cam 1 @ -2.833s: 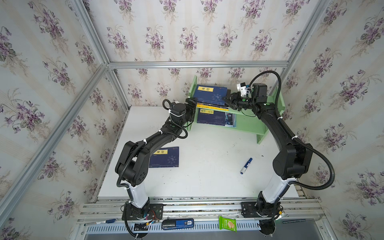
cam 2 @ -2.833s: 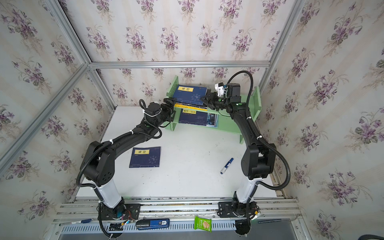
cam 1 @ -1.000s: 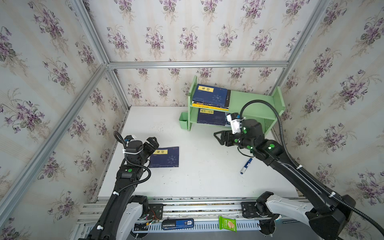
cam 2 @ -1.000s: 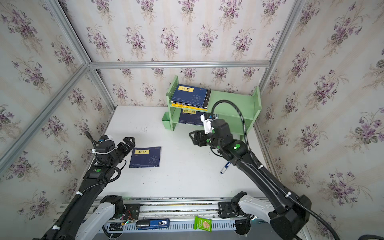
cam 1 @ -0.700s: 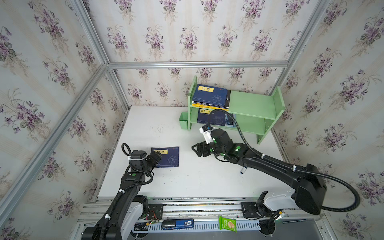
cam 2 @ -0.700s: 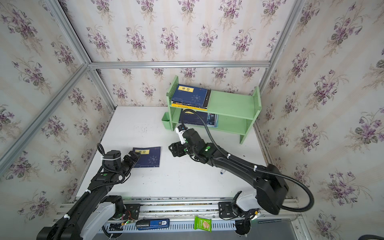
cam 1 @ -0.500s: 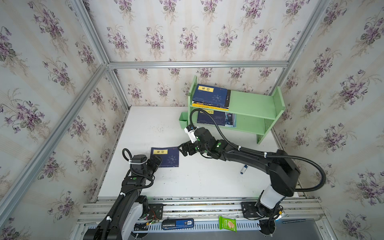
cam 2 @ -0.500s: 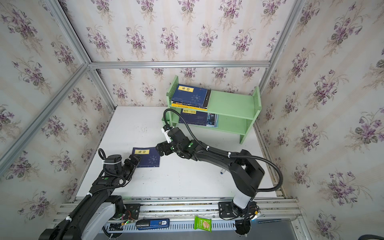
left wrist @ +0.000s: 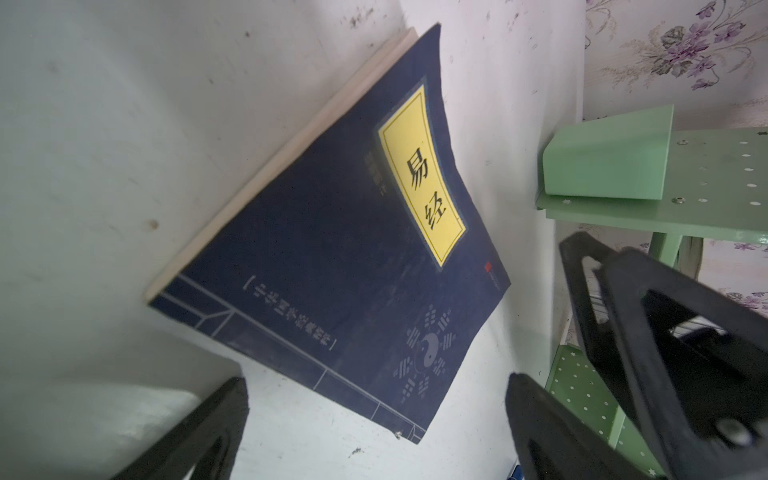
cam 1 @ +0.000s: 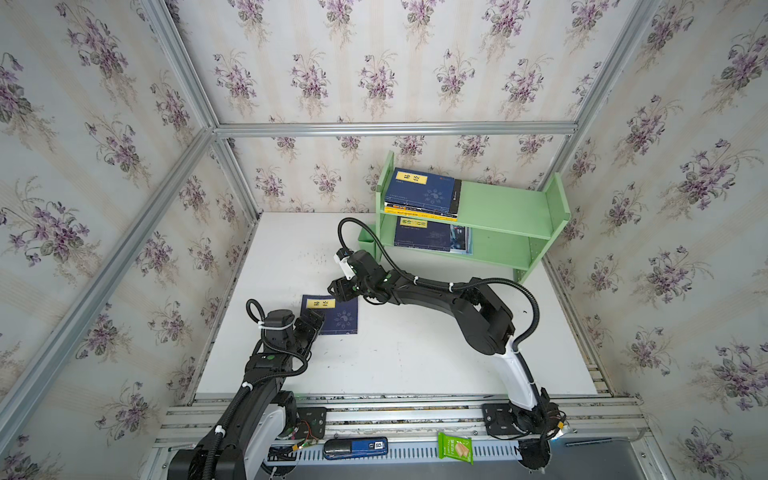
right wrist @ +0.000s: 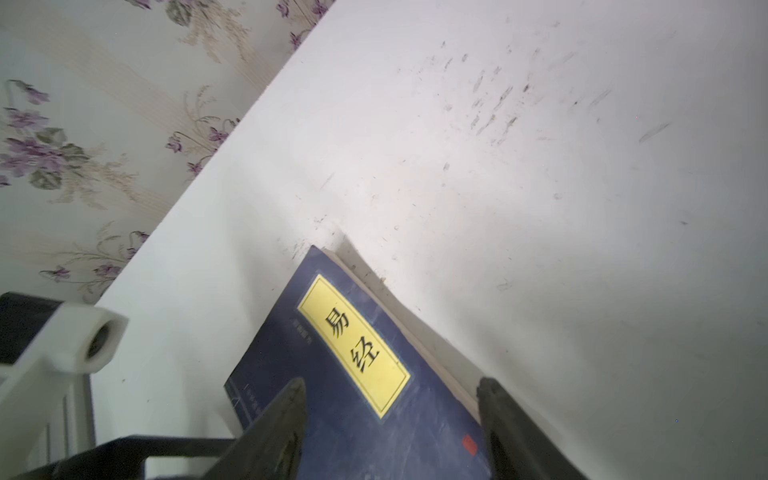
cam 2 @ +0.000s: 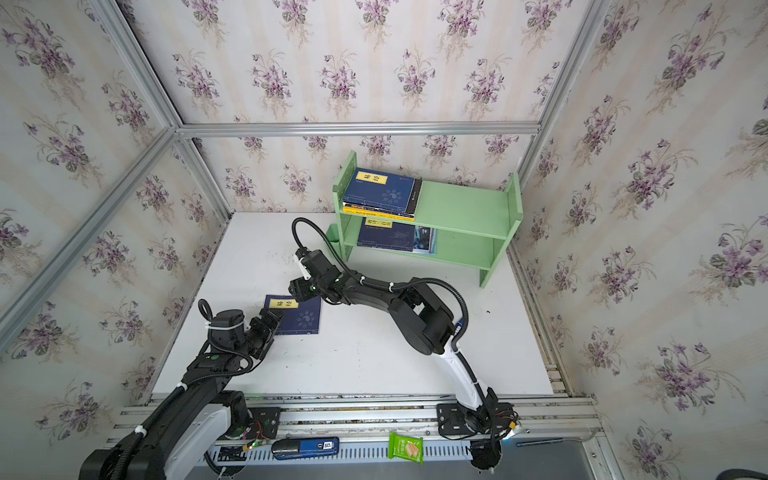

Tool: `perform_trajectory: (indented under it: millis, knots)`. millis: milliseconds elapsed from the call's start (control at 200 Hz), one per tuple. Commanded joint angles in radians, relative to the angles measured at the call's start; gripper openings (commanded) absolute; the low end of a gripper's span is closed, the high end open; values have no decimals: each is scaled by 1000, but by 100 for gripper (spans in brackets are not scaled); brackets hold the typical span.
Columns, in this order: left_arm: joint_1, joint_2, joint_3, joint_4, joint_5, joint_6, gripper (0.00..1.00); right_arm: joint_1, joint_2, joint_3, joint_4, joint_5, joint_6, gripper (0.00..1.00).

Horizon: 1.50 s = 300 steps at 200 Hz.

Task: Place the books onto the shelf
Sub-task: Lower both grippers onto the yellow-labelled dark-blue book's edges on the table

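One navy book (cam 1: 334, 318) (cam 2: 299, 318) with a yellow label lies flat on the white table, left of centre. My left gripper (cam 1: 311, 323) (left wrist: 378, 380) is open at its near left corner, low over the table. My right gripper (cam 1: 338, 289) (right wrist: 390, 382) reaches across the middle and hovers open over the book's far edge, jaws on either side of the label end (right wrist: 353, 353). The pale green shelf (cam 1: 503, 208) (cam 2: 461, 208) stands at the back. It holds a stack of books (cam 1: 424, 193) on the upper tier and further books (cam 1: 432, 236) on the lower tier.
A small green cup (cam 1: 365, 239) (left wrist: 606, 153) hangs on the shelf's left side panel. The flowered wall runs close along the table's left edge (right wrist: 195, 191). A green snack packet (cam 1: 455, 446) and a blue device (cam 1: 355, 448) lie on the front rail.
My right arm has swung from in front of the shelf leftwards across the table to the navy book. My left gripper has drawn back to the book's near left corner.
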Motion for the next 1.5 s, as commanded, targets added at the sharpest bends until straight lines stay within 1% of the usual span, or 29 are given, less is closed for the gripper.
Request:
perform_trajectory:
  millis: [0,30,165,315,445,565,695,715,805,865,949,1089,1229,1309,1399,1494]
  knots:
    - [2,11,-4,-13,-21,-2,99,2,60,73,-65,23,-4,63]
    - [2,16,-4,-13,-48,0,99,2,76,85,-68,21,-4,62]
    - [4,38,-1,-6,-61,3,99,2,125,119,-93,-4,3,59]
    - [9,64,11,-1,-83,15,99,4,147,114,-145,-30,8,50]
    - [17,104,31,18,-91,37,99,15,111,43,-168,-52,6,42]
    - [24,156,69,54,-78,85,99,27,28,-79,-163,-89,29,38]
    - [24,238,128,89,-32,151,99,51,-92,-260,-100,-118,69,38]
    - [24,252,135,103,10,160,99,54,-108,-284,-94,-118,76,38]
    - [20,304,151,165,91,178,99,58,-183,-391,-57,-118,111,38]
    - [12,331,147,226,147,180,99,57,-232,-442,-65,-80,119,38]
    - [-29,347,145,256,160,174,99,44,-297,-503,-78,-20,146,39]
    - [-153,354,144,269,117,125,99,-15,-372,-569,-69,1,179,40]
    - [-253,381,158,303,89,61,99,-58,-388,-579,-94,15,209,42]
    - [-287,391,175,325,89,31,99,-69,-387,-581,-115,35,227,44]
    - [-303,392,200,307,80,39,99,-82,-401,-584,-175,85,260,45]
    - [-303,363,225,200,32,94,99,-96,-436,-611,-213,104,294,45]
